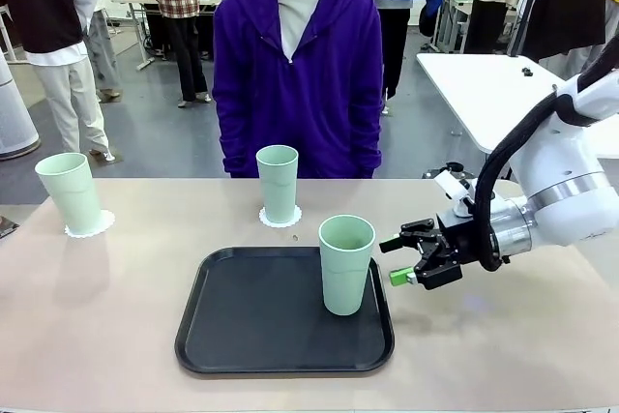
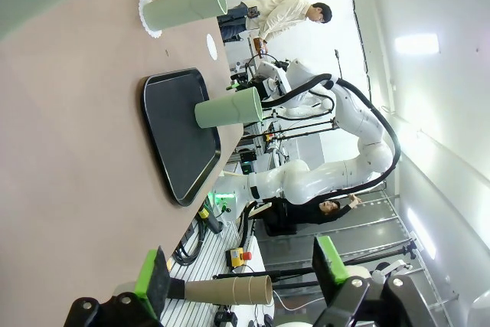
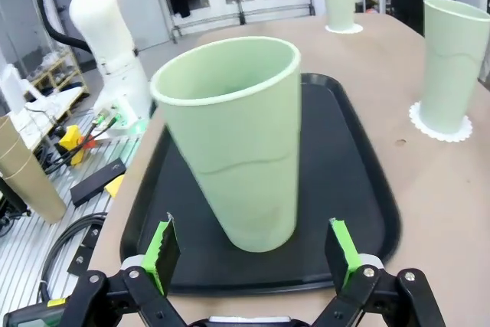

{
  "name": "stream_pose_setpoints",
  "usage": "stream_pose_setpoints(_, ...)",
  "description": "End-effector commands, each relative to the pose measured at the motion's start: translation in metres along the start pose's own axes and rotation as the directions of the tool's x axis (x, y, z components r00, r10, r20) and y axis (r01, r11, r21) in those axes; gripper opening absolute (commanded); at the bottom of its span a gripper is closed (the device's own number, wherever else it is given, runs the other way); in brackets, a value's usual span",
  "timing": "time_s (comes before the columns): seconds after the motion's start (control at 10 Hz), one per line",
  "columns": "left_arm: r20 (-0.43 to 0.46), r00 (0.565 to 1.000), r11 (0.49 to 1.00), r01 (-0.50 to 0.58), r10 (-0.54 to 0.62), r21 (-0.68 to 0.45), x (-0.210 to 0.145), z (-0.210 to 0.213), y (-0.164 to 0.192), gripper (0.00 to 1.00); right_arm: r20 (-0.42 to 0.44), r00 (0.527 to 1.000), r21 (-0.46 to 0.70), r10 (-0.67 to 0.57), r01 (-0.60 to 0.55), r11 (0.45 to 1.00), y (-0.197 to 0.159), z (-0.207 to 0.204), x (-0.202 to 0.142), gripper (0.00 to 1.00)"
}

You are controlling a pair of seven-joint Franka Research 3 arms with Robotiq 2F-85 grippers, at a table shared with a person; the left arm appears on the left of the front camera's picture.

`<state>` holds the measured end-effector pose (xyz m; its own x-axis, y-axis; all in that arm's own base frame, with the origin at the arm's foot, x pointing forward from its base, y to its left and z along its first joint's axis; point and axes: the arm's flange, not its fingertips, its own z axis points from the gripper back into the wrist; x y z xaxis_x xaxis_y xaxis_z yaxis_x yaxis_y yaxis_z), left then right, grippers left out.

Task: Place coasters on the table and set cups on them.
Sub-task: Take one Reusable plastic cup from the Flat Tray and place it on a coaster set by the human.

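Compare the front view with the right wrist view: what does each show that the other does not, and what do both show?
Front view alone: the person behind the table and the right arm. Right wrist view alone: the right pincer open, green pads either side of the near cup. Both: black tray carrying that cup, and two cups on coasters on the table.

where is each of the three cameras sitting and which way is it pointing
Front: fixed on the robot's side, facing across the table at the person; the right arm enters from picture right, right gripper open beside the cup on the tray.
Left wrist: rolled sideways, looking along the tabletop; the left gripper is open on nothing, the right arm farther off.
Right wrist: low, facing that cup between its open fingers.
Shared: all show the black tray and three cups.
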<state>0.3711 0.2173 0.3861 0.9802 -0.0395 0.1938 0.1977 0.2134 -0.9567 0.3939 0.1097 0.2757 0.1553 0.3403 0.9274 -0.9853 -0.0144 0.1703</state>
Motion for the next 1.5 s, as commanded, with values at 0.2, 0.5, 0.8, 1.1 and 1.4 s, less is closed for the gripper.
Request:
stream_pose_setpoints(0.2,0.002,1.000,1.000,0.007,-0.007,-0.003,-0.001,0.002,-0.001,1.00,-0.007,1.000,0.034,0.014,-0.013,0.999,0.004,0.001,0.001,1.00)
stream_pose_setpoints(0.5,0.002,1.000,1.000,0.007,-0.007,-0.003,-0.001,0.002,-0.001,1.00,-0.001,1.000,0.049,-0.008,0.008,0.999,0.000,-0.006,-0.003,1.00)
stream_pose_setpoints(0.8,0.002,1.000,1.000,0.007,-0.007,-0.003,-0.001,0.002,-0.001,1.00,-0.009,1.000,0.048,-0.009,0.010,0.999,-0.005,-0.022,-0.002,1.00)
stream_pose_setpoints(1.1,0.002,1.000,1.000,0.007,-0.007,-0.003,-0.001,0.002,-0.001,1.00,0.004,1.000,0.047,0.014,-0.014,0.999,-0.012,-0.034,-0.002,1.00)
stream_pose_setpoints(1.4,0.002,1.000,1.000,0.007,-0.007,-0.003,-0.001,0.002,-0.001,1.00,0.030,0.999,0.058,0.014,-0.016,0.998,-0.025,-0.040,-0.005,1.00)
